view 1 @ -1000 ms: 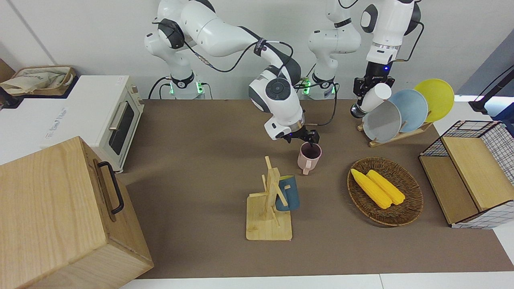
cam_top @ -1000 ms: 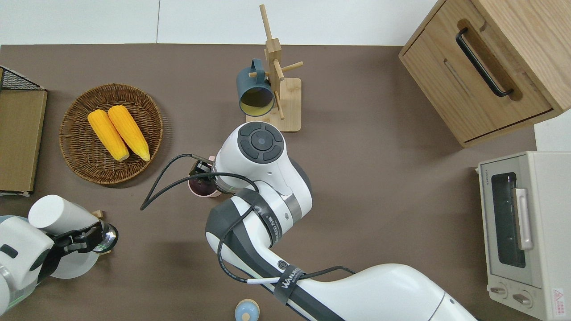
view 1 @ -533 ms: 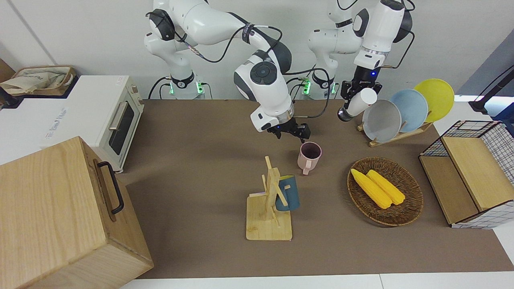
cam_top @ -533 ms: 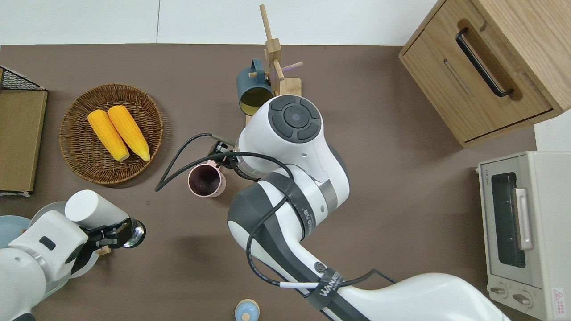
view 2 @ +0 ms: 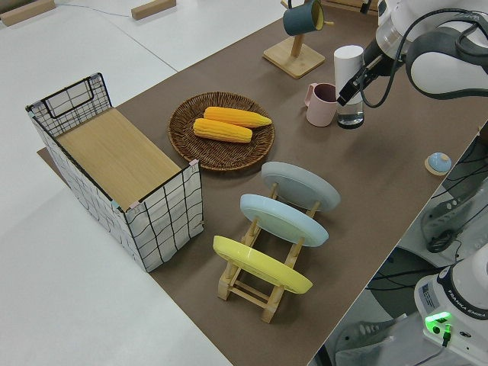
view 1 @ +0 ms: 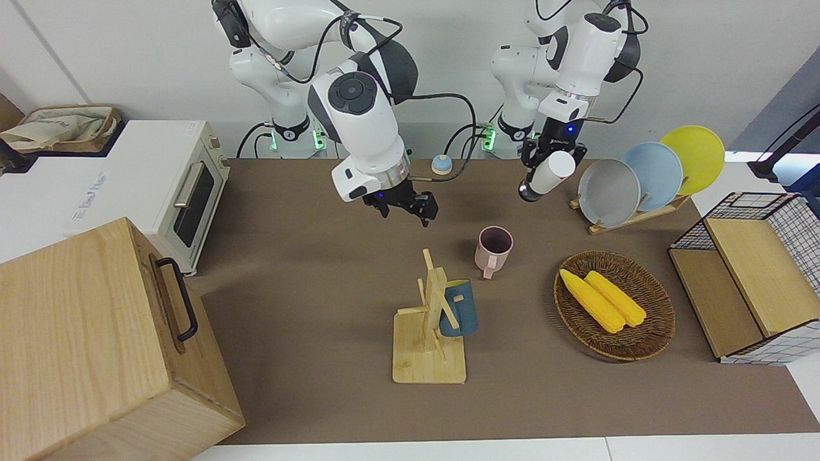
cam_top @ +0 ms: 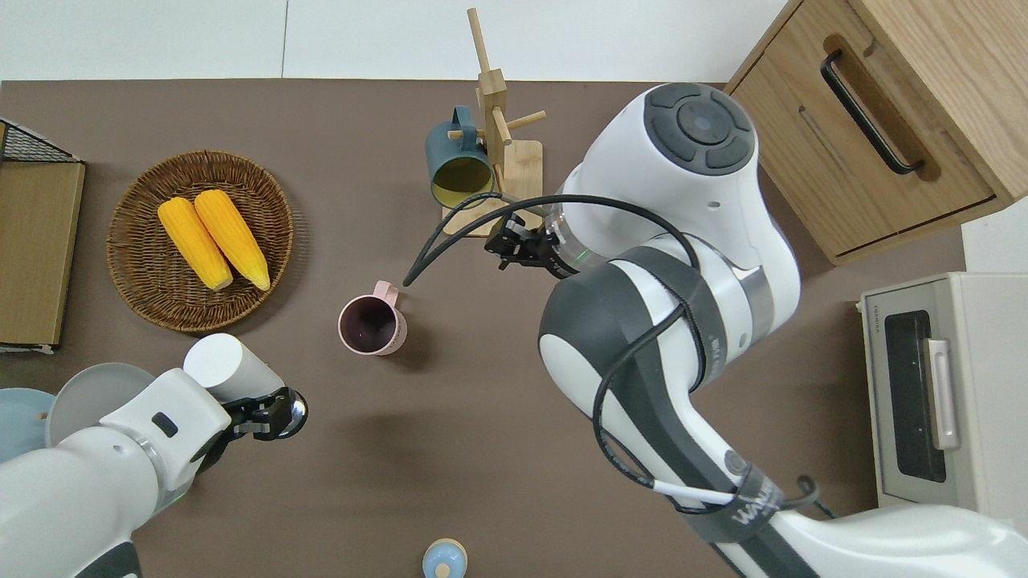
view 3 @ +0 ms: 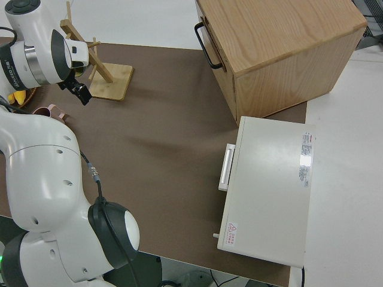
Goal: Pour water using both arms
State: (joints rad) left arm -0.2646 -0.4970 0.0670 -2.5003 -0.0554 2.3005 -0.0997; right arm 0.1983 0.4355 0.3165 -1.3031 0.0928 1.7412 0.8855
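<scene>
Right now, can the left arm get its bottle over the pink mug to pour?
Probably yes. The left gripper holds the white-capped bottle close to the pink mug, which stands upright alone on bare table; the right gripper is off to the side.

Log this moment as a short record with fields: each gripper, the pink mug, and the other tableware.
left gripper: shut on white-capped bottle, carried tilted, up in the air
right gripper: open, empty, raised
pink mug: upright on the table, free of both grippers, dark inside
blue mug: hanging on the wooden mug tree
wicker basket: holds two corn cobs
plate rack: three plates on edge
</scene>
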